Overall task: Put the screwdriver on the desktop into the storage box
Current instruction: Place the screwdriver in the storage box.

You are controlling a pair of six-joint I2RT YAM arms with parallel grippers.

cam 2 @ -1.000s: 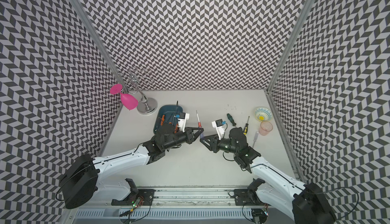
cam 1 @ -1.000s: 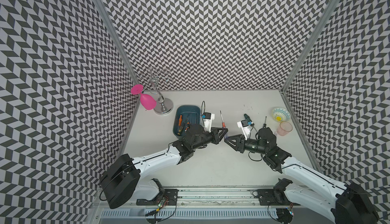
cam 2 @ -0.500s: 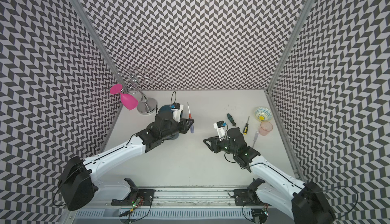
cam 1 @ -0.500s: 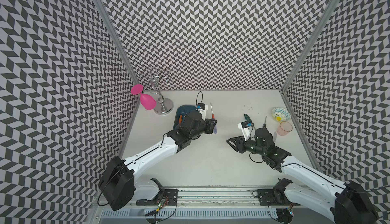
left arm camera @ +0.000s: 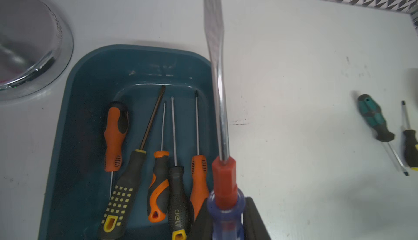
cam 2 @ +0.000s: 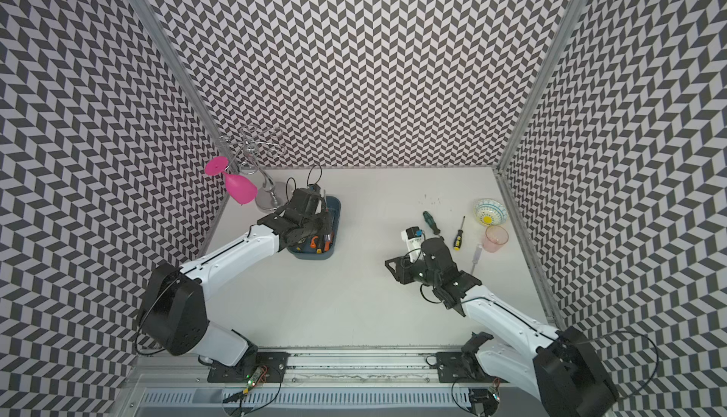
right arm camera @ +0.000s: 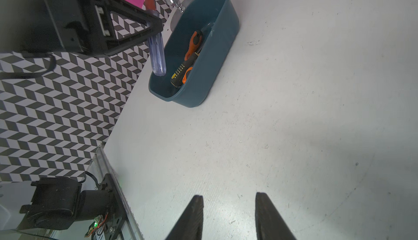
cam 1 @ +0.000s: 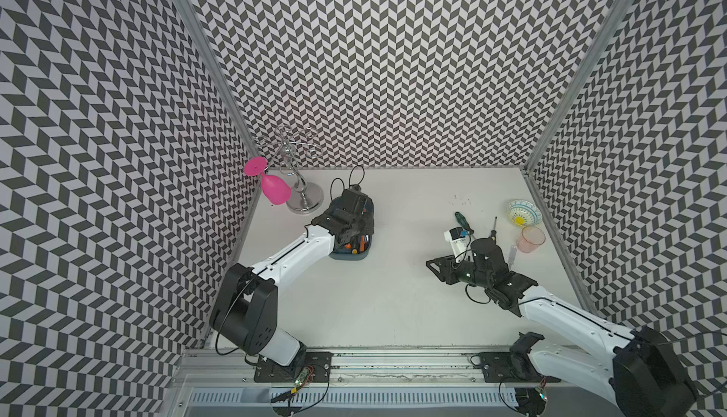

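Five screwdrivers point(left arm camera: 115, 134) already lying side by side in storage box point(left arm camera: 90, 73), dark teal, beside chrome stand base point(left arm camera: 34, 46).

Item in hand: flat-blade screwdriver point(left arm camera: 220, 114), clear blue handle, red collar. Clamped at the handle by left gripper point(left arm camera: 226, 218), raised above the box, touching nothing below. Blade lined over the box wall on the open-desktop side, tip past the far rim.

Right gripper point(right arm camera: 228, 205): jaws parted, empty, low over bare desktop point(right arm camera: 294, 114), well apart from the box.

Outstanding on desktop: green-handled screwdriver point(cam 2: 430, 222), black-and-yellow screwdriver point(cam 2: 458, 238), clear-handled screwdriver point(cam 2: 476, 256), near patterned bowl point(cam 2: 482, 204) and pink cup point(cam 2: 496, 234).

Hazards, as judged:
- Release from here likely to land the shaft on the rim, then roll out onto desktop.
- Long blade liable to bridge the end wall instead of settling flat.
- Drop from height apt to scatter the five below.

Shift inward and lower before letting go.
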